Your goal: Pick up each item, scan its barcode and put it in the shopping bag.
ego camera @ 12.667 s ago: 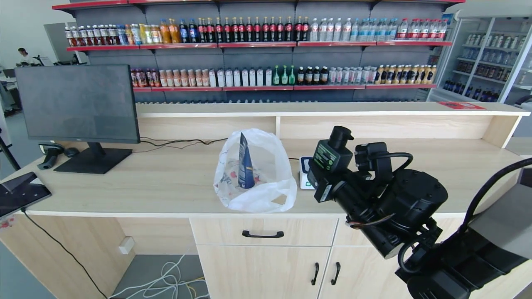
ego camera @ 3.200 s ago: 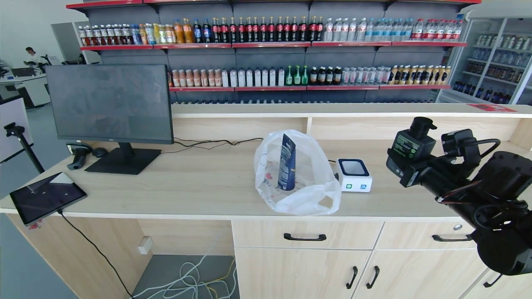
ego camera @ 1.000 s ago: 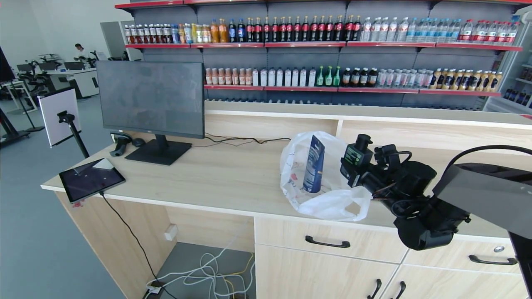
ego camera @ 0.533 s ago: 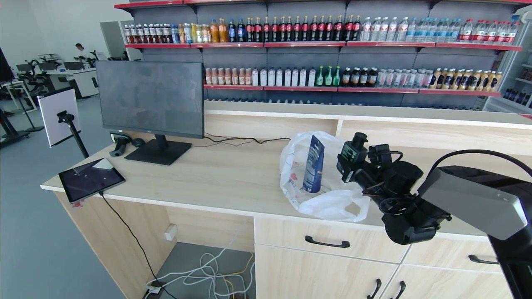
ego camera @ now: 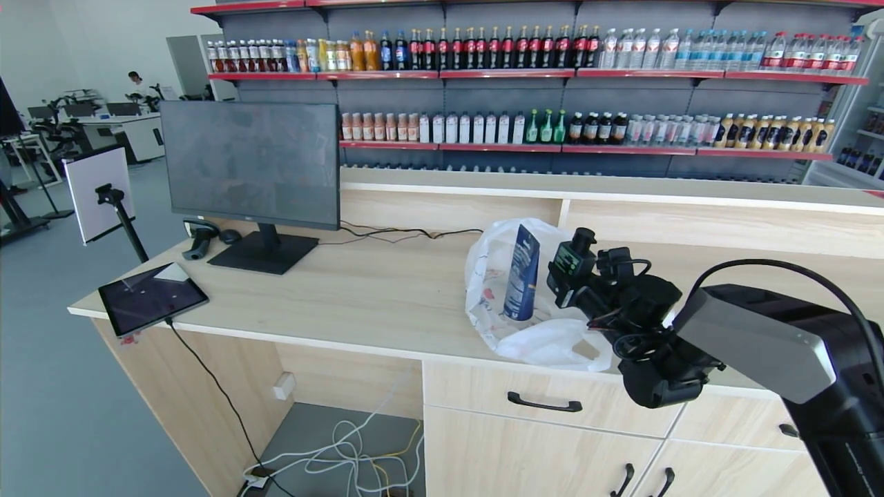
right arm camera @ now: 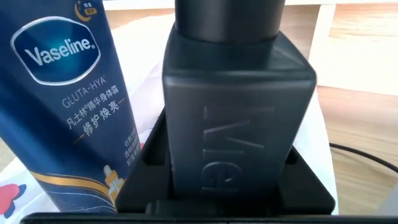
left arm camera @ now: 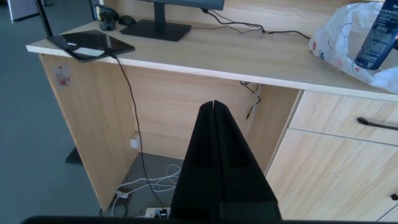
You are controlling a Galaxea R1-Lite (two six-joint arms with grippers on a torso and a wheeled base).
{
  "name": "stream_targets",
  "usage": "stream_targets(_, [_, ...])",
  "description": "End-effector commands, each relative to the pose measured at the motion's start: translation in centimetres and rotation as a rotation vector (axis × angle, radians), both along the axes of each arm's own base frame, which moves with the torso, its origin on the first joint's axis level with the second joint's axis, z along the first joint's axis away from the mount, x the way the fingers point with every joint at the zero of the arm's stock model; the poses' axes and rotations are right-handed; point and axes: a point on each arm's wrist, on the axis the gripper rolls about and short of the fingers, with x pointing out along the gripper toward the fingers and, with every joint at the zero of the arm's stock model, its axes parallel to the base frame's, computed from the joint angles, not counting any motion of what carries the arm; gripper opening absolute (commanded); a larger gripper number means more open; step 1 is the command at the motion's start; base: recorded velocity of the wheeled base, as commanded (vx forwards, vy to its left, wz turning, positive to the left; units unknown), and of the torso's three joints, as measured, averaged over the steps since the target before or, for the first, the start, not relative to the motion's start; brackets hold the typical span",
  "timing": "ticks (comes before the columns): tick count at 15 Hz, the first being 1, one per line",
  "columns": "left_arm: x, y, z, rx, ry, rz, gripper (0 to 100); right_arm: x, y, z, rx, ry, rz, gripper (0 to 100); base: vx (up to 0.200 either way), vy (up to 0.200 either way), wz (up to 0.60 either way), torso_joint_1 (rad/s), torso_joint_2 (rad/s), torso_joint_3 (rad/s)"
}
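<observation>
- My right gripper [ego camera: 579,284] is clamped on the dark bottle [ego camera: 569,264], its fingers hugging the lower body and the cap pointing up.
- Compared with half a second ago, the bottle has slid toward the shopping bag [ego camera: 552,342] and sits a touch lower.
- It is now at the right side of the bag's mouth, just beside the blue tube [ego camera: 521,273] that stands upright inside.
- From the right wrist, the bottle [right arm camera: 236,112] and the tube [right arm camera: 68,99] are close side by side. I cannot tell whether the bottle is past the rim.
- The bag, the tube, the monitor [ego camera: 252,166] and the tablet [ego camera: 152,298] lie on the counter [ego camera: 387,297] as they did a second ago.
- My left gripper [left arm camera: 213,143] has its fingers pressed together on nothing. It hangs low in front of the counter, well apart from the bag.
</observation>
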Motion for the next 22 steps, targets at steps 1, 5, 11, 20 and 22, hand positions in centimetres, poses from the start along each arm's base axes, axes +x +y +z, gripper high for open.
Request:
stream_targets(1, [0.0,0.0,0.0,0.000,0.000,0.000,0,0.0,0.0,-0.6,-0.002,0.012,0.001,0,0.000,0.000,0.00,0.000,0.00,0.000])
stream_targets(5, [0.0,0.0,0.0,-0.002,0.001,0.000,0,0.1,0.1,-1.9,-0.009,0.039,0.001,0,0.000,0.000,0.00,0.000,0.00,0.000])
stream_targets(11, [0.0,0.0,0.0,-0.002,0.001,0.000,0,0.1,0.3,-3.7,-0.016,0.077,0.006,0,0.000,0.000,0.00,0.000,0.00,0.000])
stream_targets(20, [0.0,0.0,0.0,0.000,0.001,-0.002,0,0.2,0.3,-5.0,-0.019,0.097,0.006,0,0.000,0.000,0.00,0.000,0.00,0.000])
stream_targets(22, [0.0,0.0,0.0,0.000,0.001,-0.002,0,0.2,0.4,-5.0,-0.020,0.095,0.007,0,0.000,0.000,0.00,0.000,0.00,0.000])
